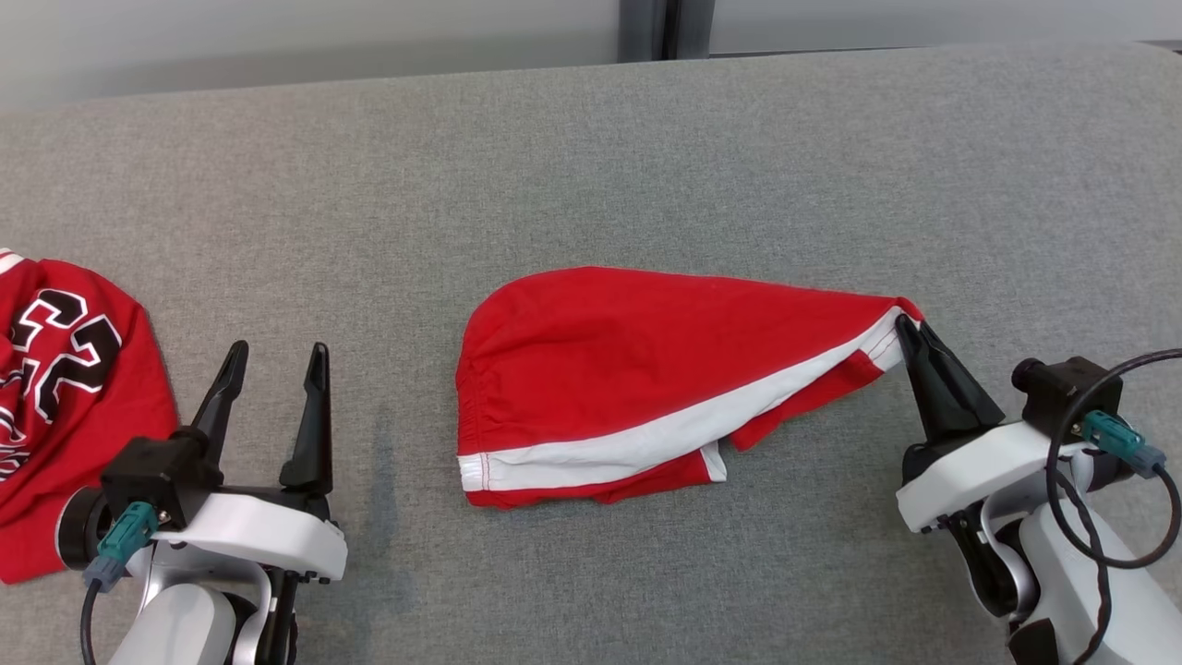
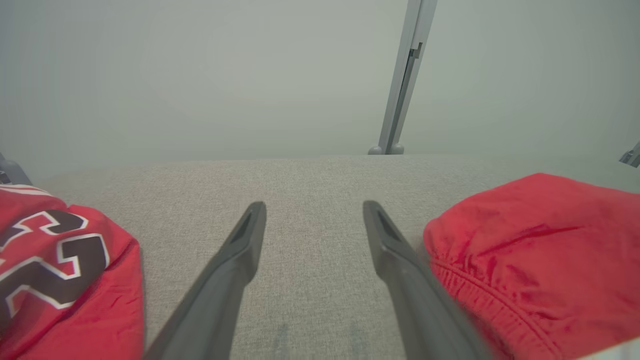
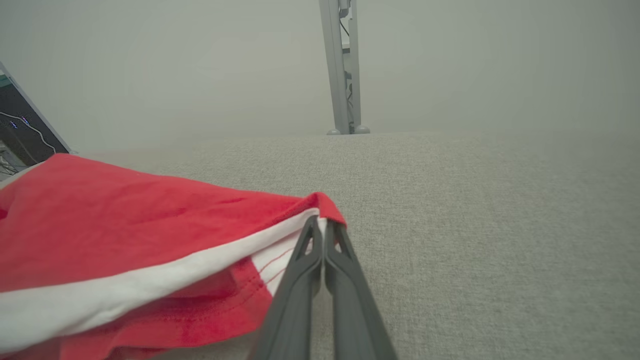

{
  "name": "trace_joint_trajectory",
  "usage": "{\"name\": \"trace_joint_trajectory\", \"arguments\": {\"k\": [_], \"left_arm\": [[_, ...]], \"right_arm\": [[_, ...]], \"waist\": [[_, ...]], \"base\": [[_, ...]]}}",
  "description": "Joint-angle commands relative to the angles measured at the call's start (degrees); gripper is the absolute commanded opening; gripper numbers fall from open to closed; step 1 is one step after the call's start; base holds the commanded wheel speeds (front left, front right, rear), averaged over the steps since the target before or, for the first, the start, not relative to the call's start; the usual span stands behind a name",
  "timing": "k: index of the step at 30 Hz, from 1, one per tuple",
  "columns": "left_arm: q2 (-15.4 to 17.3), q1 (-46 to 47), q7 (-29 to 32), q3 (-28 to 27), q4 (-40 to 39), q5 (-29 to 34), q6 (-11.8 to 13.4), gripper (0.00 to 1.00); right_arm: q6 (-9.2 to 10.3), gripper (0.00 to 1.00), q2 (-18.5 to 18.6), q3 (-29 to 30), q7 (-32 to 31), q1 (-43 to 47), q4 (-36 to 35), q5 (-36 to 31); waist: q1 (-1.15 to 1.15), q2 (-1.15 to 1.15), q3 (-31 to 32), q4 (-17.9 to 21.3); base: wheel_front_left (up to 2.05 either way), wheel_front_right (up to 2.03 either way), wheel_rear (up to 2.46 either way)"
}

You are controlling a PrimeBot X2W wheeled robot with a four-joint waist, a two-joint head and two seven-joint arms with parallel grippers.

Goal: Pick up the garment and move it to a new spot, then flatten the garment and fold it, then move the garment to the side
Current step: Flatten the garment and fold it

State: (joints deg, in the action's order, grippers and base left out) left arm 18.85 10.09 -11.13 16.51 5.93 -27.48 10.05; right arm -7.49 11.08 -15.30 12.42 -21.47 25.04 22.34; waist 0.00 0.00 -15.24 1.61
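Right gripper (image 1: 910, 328) first: its two dark fingers (image 3: 295, 295) are pressed together, and they have the far right corner of the garment (image 1: 628, 360) pinched between the tips. From the right wrist view you can see white hem cloth right at the point where the fingers meet, with a red fold lapping over the top. That corner is drawn out to a peak toward the gripper, so the garment tapers from a broad rounded end on the left to a narrow tip on the right.

The garment itself is red with a white stripe (image 1: 646, 443) running along its near edge. It lies in the middle of the grey cloth-covered table (image 1: 646, 157), the lower layer bunched and folded under near the stripe.

Over to the left gripper (image 1: 281, 349): its fingers stand wide apart with nothing between them, well above bare table and pointing away from the robot. It sits between two pieces of clothing. The gathered end of the garment is just beside its right finger in the left wrist view, and a red jersey (image 1: 65, 397) with black, white-edged numbers lies crumpled at the table's left edge.

Beyond the table's far edge, a grey post (image 2: 405, 75) rises against a pale wall.
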Motion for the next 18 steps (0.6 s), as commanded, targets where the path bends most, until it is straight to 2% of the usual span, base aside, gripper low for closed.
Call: {"name": "trace_joint_trajectory", "arguments": {"k": [1, 2, 3, 4, 12, 18], "left_arm": [[0.3, 0.8, -0.2, 0.0, 0.2, 0.3, -0.4, 1.00], [0.3, 1.0, -0.2, 0.0, 0.3, 0.3, -0.3, 1.00], [0.3, 1.2, -0.3, 0.0, 0.5, 0.3, -0.3, 1.00], [0.3, 1.2, -0.4, 0.0, 0.6, 0.3, -0.3, 1.00], [0.0, 0.1, -1.1, 0.4, 2.1, -0.2, -0.4, 1.00], [-0.1, -1.8, -1.7, -0.1, 2.7, -0.7, 0.3, 1.00]], "right_arm": [[-0.02, 0.00, 0.1, 0.0, 0.7, -1.0, 0.4, 0.6], [-0.01, 0.19, 0.1, -0.3, 1.0, -1.3, 1.1, 0.8], [-0.01, 0.93, 0.1, -0.6, 1.3, -1.4, 1.8, 1.1], [-0.01, 1.00, 0.1, -0.9, 1.5, -1.5, 2.3, 1.5], [-0.01, 1.00, 2.5, -1.0, 2.7, 2.5, 3.1, 2.8], [-0.02, 1.00, 3.0, 5.0, 2.9, 5.8, 0.0, -0.2]], "waist": [[0.00, 0.00, -0.1, 0.0], [0.00, 0.00, -0.2, 0.0], [0.00, 0.00, -0.2, 0.0], [0.00, 0.00, -0.1, 0.0], [0.00, 0.00, 2.5, 0.1], [0.00, 0.00, 5.1, 0.7]], "base": [[0.00, 0.00, 0.00], [0.00, 0.00, 0.00], [0.00, 0.00, 0.00], [0.00, 0.00, 0.00], [0.00, 0.00, 0.00], [0.00, 0.00, 0.00]]}}
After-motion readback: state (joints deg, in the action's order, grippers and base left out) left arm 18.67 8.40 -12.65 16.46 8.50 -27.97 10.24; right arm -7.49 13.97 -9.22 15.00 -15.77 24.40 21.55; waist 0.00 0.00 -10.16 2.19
